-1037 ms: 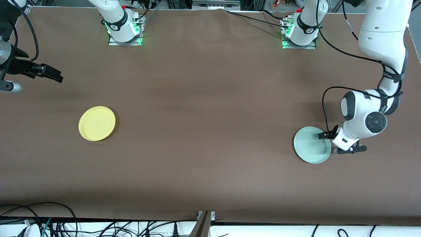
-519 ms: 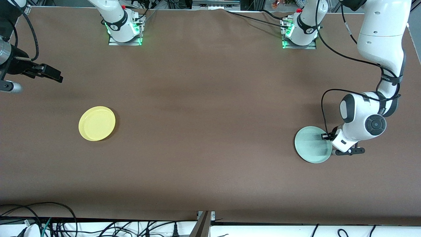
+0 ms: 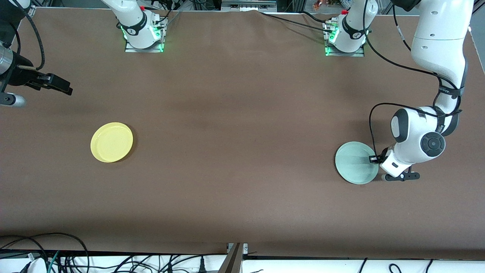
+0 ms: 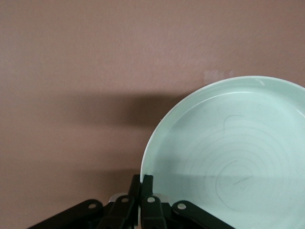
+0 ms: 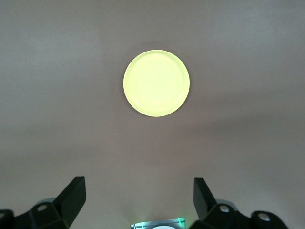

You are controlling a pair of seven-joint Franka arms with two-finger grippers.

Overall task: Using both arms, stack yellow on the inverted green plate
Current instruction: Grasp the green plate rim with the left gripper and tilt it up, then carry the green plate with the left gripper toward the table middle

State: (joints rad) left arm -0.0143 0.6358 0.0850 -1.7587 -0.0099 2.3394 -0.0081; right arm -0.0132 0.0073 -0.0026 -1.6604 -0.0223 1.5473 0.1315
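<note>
1. The left claw [image 3: 373, 159] is down at table height near the edge at the left arm's end, its two fingers [image 4: 141, 183] pinched shut on the rim of the green plate [image 3: 355, 162]. In the left wrist view the rim runs straight into the closed tips.

2. The green plate lies with its hollow side up, so it is not yet inverted. Its body extends from the grip toward the middle of the table; the claw holds only the rim on the side facing the left arm's end.

3. That is the relation the next move seems to turn on: with the grip at one edge point, turning the wrist should swing the plate over about that rim. A thin edge hold like this could slip as the plate tips.

4. The yellow plate [image 3: 111, 142] sits flat, hollow up, well apart, toward the right arm's end of the table [image 3: 242, 125].

5. The right claw [image 3: 53, 84] waits in the air over that end with its fingers spread wide and empty, the yellow plate in its wrist view [image 5: 156, 83]. The right arm is clearly the nearer one to yellow.
</note>
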